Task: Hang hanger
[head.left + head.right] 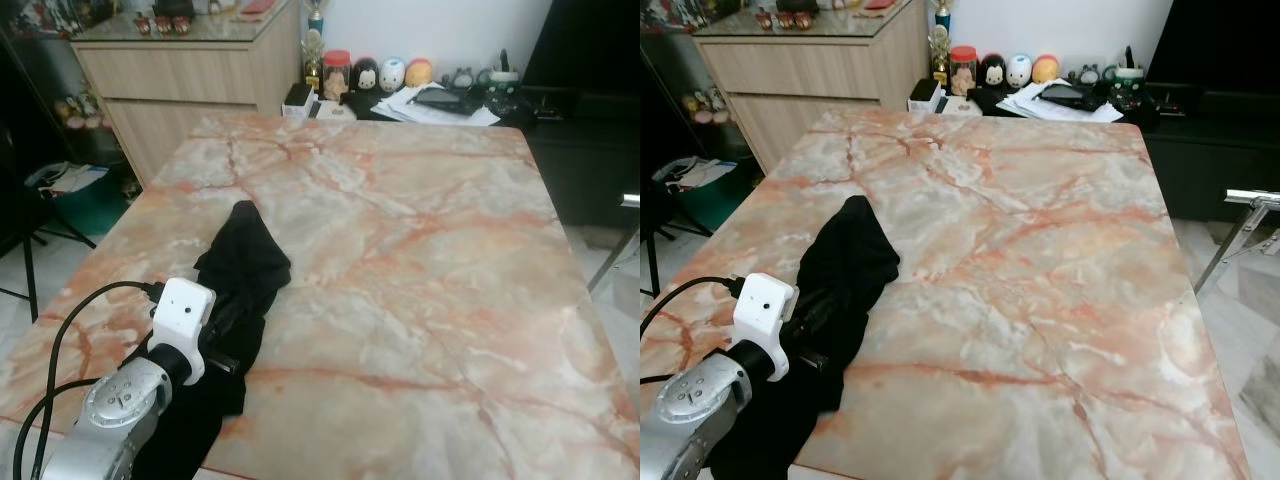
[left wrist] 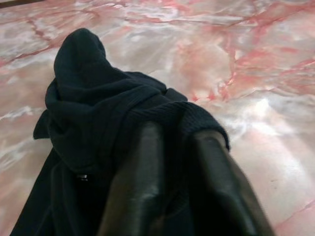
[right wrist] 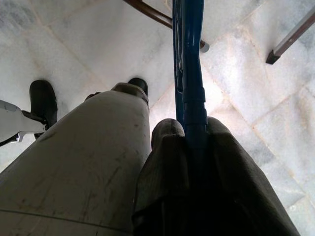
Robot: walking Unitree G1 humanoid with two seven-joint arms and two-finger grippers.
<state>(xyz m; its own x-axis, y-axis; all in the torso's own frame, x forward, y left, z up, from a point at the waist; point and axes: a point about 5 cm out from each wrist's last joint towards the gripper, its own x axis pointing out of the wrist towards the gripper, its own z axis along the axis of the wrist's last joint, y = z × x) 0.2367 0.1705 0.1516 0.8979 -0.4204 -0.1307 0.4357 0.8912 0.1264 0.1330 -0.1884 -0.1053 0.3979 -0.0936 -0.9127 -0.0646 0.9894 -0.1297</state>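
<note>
A black garment (image 1: 243, 258) lies crumpled on the marble table (image 1: 420, 230) near its front left corner. My left gripper (image 2: 179, 130) rests on the table with its fingers (image 2: 140, 172) buried in the cloth, open and apart. Behind them sits the white wrist camera (image 1: 184, 312). My right gripper (image 3: 193, 130) hangs low beside my leg (image 3: 83, 162), above the tiled floor. It is shut on a blue hanger (image 3: 189, 54), whose bar runs out between the two fingers.
A wooden cabinet (image 1: 190, 70) stands beyond the table's far left corner. Small toy figures (image 1: 390, 72) and papers (image 1: 440, 100) crowd the shelf behind the far edge. A metal frame leg (image 1: 1240, 220) stands off the table's right side. A brown rod (image 3: 152, 12) crosses the floor.
</note>
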